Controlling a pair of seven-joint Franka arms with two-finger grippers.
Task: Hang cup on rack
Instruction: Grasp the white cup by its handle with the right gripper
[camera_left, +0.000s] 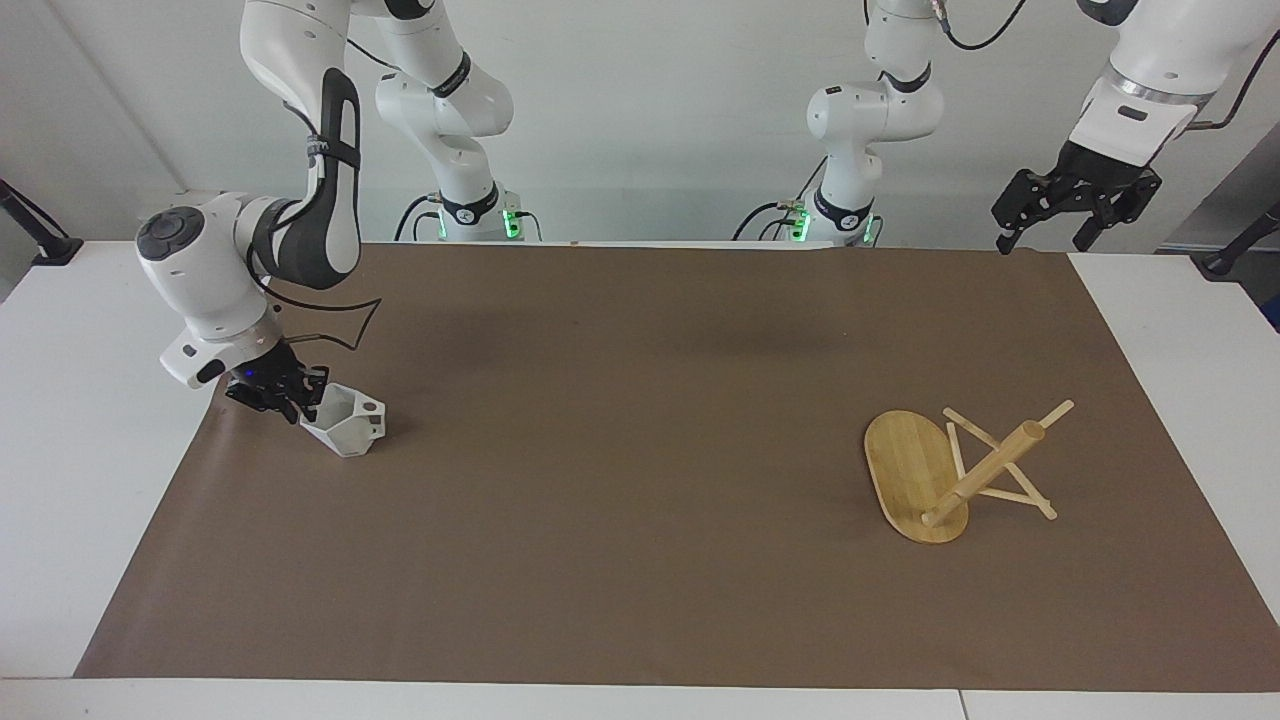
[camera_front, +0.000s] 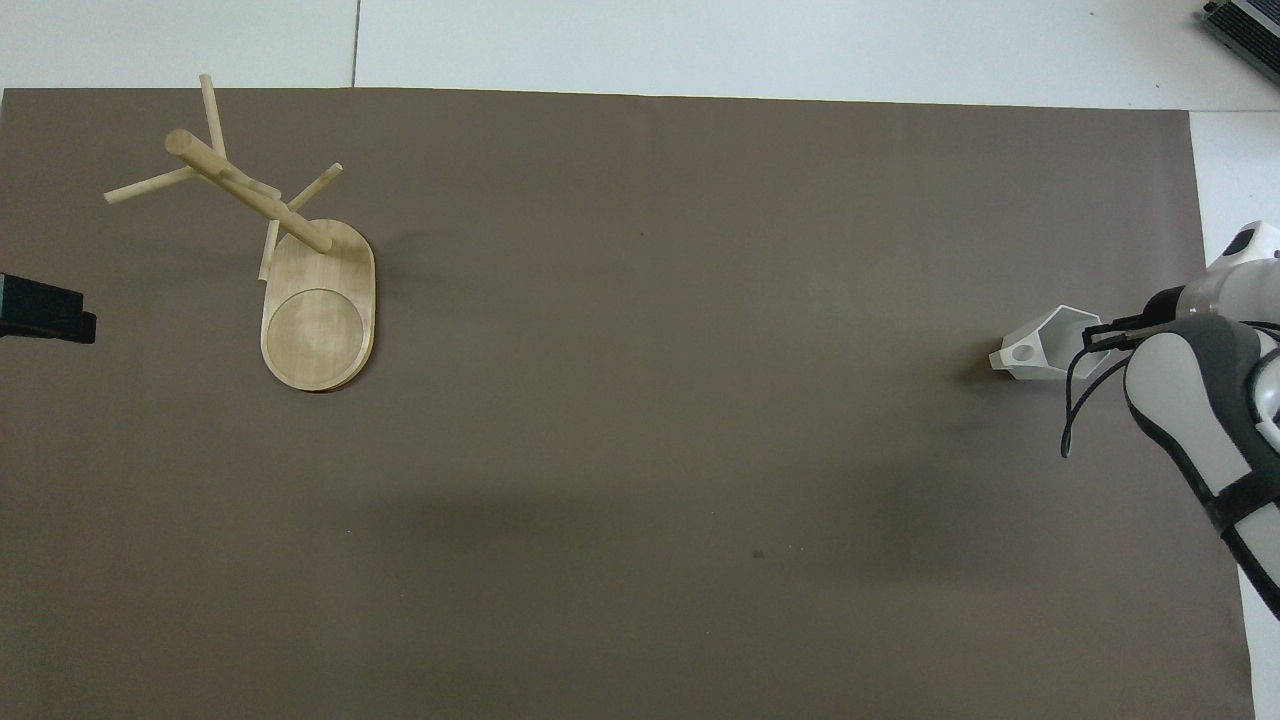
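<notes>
1. Cup (camera_left: 345, 428) (camera_front: 1045, 345): white, faceted; sits on the brown mat (camera_left: 640, 450) at the right arm's end of the counter (camera_left: 60, 480), just inside the mat's edge; mouth facing up; flat handle with round hole points toward the middle of the mat.
2. Right gripper (camera_left: 290, 400): low at the cup's rim, on the side away from the handle; fingers drawn close together on the rim wall, gripping the cup; cup base appears to rest on the mat.
3. Right arm: comes down steeply over the mat's edge; its elbow and cable loop hang above the cup's robot side; in the overhead view the arm covers the mat edge next to the cup.
4. Rack (camera_left: 955, 470) (camera_front: 290, 260): bamboo mug tree, standing on its oval base at the left arm's end, well apart from the cup; central post with thin pegs branching off.
5. Between cup and rack: bare mat only; one small dark speck nearer the robots.
6. Left gripper (camera_left: 1075, 200) (camera_front: 45, 312): waits raised over the mat's corner at the left arm's end; fingers spread, holding nothing.
</notes>
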